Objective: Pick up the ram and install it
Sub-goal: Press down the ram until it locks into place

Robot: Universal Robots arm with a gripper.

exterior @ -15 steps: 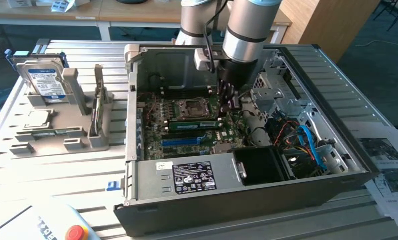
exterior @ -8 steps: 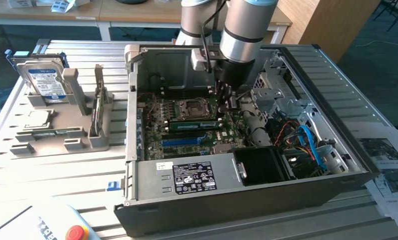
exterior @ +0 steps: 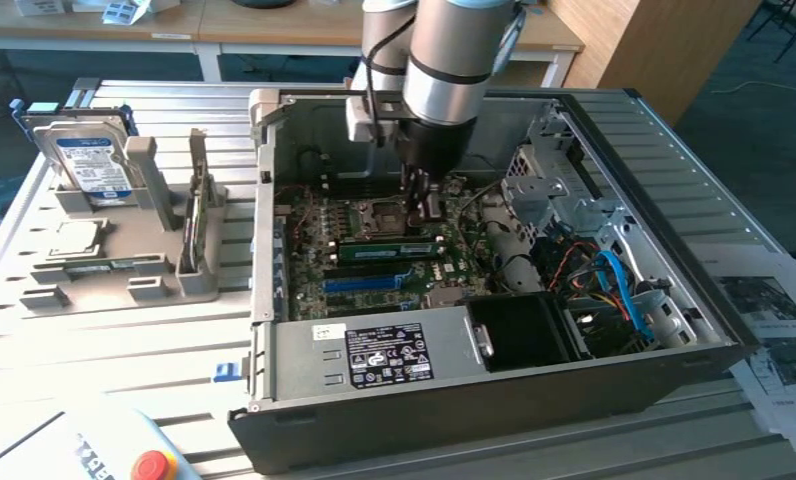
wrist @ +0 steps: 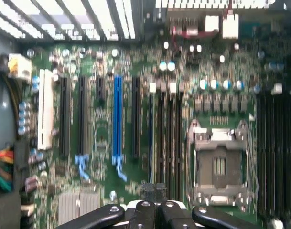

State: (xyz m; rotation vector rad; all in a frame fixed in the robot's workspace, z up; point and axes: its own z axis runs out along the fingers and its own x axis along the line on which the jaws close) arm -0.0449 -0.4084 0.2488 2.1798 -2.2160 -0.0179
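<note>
While its fingers are pressed together, the claw [exterior: 425, 205] hangs inside the computer case [exterior: 665, 360] above the motherboard [wrist: 112, 191], just beside a seated ram stick [exterior: 387, 248].

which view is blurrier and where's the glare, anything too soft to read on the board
The wrist view is the softer one: the motherboard and its small parts smear, bright slats along the case edge blow out white, and no board print is readable. The exterior view is sharper and unevenly lit, with shadow inside the computer case under the gripper.
</note>
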